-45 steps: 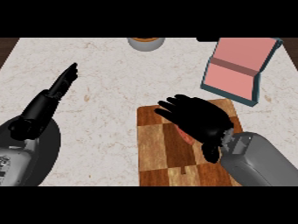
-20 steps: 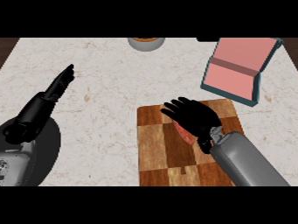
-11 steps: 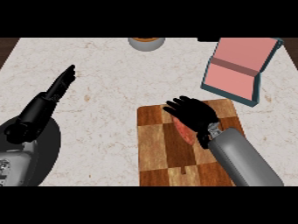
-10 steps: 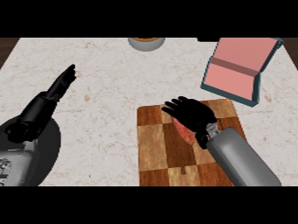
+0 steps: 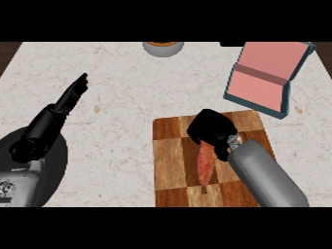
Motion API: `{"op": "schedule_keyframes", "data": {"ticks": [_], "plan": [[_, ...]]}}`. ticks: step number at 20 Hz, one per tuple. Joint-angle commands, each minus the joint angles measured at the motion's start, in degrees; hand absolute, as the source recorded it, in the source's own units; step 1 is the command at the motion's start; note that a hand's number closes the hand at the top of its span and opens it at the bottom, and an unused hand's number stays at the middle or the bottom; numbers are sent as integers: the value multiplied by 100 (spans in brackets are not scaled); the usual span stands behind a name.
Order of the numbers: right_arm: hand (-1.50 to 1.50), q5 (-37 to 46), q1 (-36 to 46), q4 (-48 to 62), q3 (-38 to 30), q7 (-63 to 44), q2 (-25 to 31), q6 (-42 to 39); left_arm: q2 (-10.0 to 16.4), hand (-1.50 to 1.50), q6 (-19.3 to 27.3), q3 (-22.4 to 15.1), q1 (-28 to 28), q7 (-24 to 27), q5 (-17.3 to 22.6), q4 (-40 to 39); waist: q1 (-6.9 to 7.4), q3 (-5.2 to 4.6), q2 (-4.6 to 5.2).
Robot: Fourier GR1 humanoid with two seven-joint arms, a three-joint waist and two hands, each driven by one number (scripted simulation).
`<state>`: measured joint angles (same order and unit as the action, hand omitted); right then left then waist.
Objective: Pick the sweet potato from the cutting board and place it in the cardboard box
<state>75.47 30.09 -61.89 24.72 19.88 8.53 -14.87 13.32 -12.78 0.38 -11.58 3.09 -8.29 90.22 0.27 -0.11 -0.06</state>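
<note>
Looking down, I see the big pale stone counter [image 5: 125, 97] spread out under me. It is the biggest thing, and all the other things sit on it.

Next is the wooden cutting board [image 5: 172, 165]. It has light and dark squares, and it lies close to me, a bit to the right of the middle.

The cardboard box [image 5: 265, 78] is at the far right, just past the board's far corner. It is open, pink inside, and it looks tipped.

My grey right forearm [image 5: 265, 177] comes up from the bottom and lies over the right side of the board.

My left hand [image 5: 71, 95] is out on the left, well away from the board. Its fingers are straight and close together, pointing away from me. It holds nothing.

My right hand [image 5: 212, 129] is over the far part of the board. Its fingers are curled down around the top end of the sweet potato [image 5: 206, 168]. The sweet potato is long and reddish. It lies on the board, with its other end pointing back at me.

A small round bowl [image 5: 162, 47] sits at the far edge of the counter, near the middle.
</note>
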Motion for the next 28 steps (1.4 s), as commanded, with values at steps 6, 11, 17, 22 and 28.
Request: {"op": "schedule_keyframes", "data": {"ticks": [6,11,17,22,28], "plan": [[150,27,44,244,-212,262,-629,804,-128,0,-17,23,-215,-392,-8,198,-5,13,9],[150,-879,-123,-151,44,-81,-840,852,9,0,-111,187,-436,-18,-51,-339,-16,12,20],[150,-810,-33,-1747,-13,-139,-590,629,32,0,-90,270,-37,338,-104,-383,-106,8,-15],[150,-1167,-132,-2801,-629,-608,-597,227,50,0,-204,310,-168,-100,36,-83,-91,11,-17],[150,-2080,568,-2921,-2037,-2085,-849,60,174,0,-310,391,42,42,87,-17,-18,10,-11]]}}
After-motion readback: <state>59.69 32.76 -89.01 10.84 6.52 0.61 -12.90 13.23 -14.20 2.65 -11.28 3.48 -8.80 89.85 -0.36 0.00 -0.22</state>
